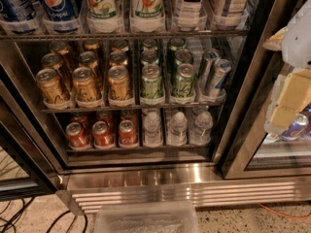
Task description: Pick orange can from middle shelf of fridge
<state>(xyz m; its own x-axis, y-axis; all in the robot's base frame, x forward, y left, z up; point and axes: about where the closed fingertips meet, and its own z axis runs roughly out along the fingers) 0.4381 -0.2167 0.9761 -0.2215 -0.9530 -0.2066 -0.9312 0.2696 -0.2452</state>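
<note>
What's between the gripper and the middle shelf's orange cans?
Camera view: green cans, silver cans and the fridge's door frame separate the far-right gripper from the orange cans.

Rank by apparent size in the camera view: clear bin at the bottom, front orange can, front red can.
1. clear bin, nearest the camera.
2. orange can, middle shelf.
3. red can, lower shelf.
The gripper is at the right edge, outside the fridge.

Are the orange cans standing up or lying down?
Standing up: the orange cans show silver tops on the middle shelf. The gripper is at the right, away from them.
</note>
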